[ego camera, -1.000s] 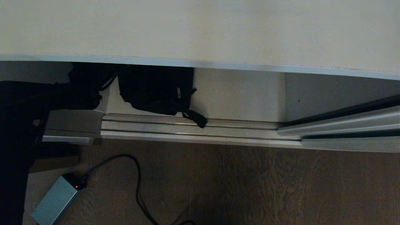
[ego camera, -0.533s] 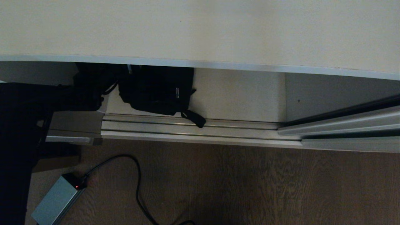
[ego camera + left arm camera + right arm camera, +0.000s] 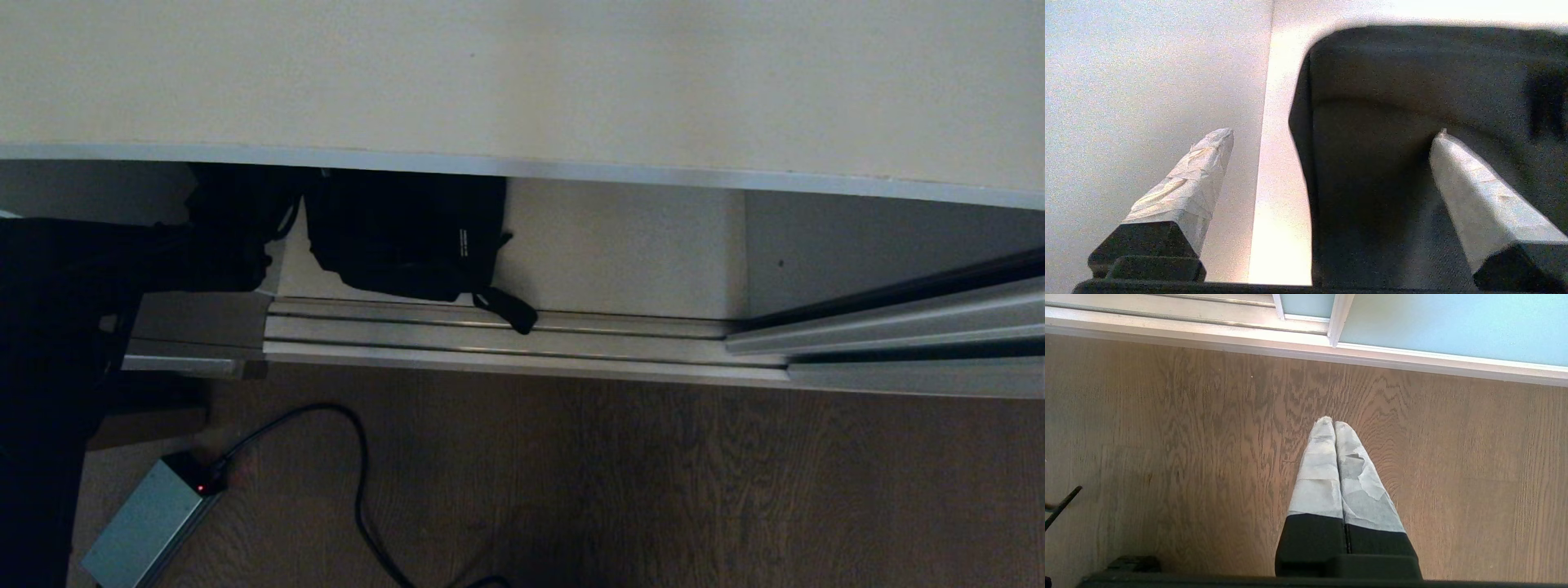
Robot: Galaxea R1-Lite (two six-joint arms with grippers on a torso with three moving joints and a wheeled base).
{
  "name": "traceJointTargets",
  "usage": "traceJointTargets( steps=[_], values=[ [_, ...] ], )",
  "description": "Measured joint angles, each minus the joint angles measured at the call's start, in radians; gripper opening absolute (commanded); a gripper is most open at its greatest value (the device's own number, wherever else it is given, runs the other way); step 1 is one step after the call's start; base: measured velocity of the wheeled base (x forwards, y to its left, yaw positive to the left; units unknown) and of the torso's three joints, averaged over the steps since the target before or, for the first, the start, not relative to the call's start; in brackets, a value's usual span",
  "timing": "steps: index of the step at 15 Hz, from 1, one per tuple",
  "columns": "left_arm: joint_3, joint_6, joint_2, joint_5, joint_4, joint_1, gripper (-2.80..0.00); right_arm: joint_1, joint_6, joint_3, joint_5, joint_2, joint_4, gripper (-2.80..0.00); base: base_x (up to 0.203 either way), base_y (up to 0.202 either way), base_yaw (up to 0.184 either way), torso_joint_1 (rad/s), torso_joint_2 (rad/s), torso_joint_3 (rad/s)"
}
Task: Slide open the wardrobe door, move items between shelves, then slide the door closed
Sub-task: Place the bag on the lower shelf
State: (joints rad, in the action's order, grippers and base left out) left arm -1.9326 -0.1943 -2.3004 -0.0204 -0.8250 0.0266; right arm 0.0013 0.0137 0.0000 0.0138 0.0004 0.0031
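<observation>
Inside wardrobe, left claw [image 3: 1331, 134] gapes wide beside black bag [image 3: 1412, 122], gripping nothing.

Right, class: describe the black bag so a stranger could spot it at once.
Find the wide white shelf spanning the top of the head view. Beneath its front edge, left of centre, sits the black fabric bag. Only it bears a small white label and trails a strap onto the metal door track.

The bag [image 3: 404, 233] lies on the lower shelf [image 3: 620, 245], behind the track [image 3: 506, 339], under the upper shelf [image 3: 522, 73].
</observation>
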Motion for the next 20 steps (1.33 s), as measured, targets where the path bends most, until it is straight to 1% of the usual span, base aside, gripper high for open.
traceJointTargets(
  steps=[2,6,11,20],
  values=[
    [0.002,0.026,-0.002,0.002,-0.005,-0.006,0.0,0.0,0.0,0.0,0.0,0.0,0.0,-2.8,0.0,0.0,0.0,0.0,0.0,0.0],
    [0.002,0.135,-0.009,0.008,-0.005,-0.023,0.0,0.0,0.0,0.0,0.0,0.0,0.0,-2.8,0.0,0.0,0.0,0.0,0.0,0.0],
    [0.001,0.131,-0.013,0.012,-0.009,-0.034,0.0,0.0,0.0,0.0,0.0,0.0,0.0,-2.8,-0.019,0.0,0.0,0.0,0.0,0.0],
    [0.001,0.117,0.002,0.004,-0.038,-0.034,0.0,0.0,-0.001,0.0,0.0,0.0,0.0,-2.8,-0.178,0.0,0.001,0.002,0.0,0.004]
  ],
)
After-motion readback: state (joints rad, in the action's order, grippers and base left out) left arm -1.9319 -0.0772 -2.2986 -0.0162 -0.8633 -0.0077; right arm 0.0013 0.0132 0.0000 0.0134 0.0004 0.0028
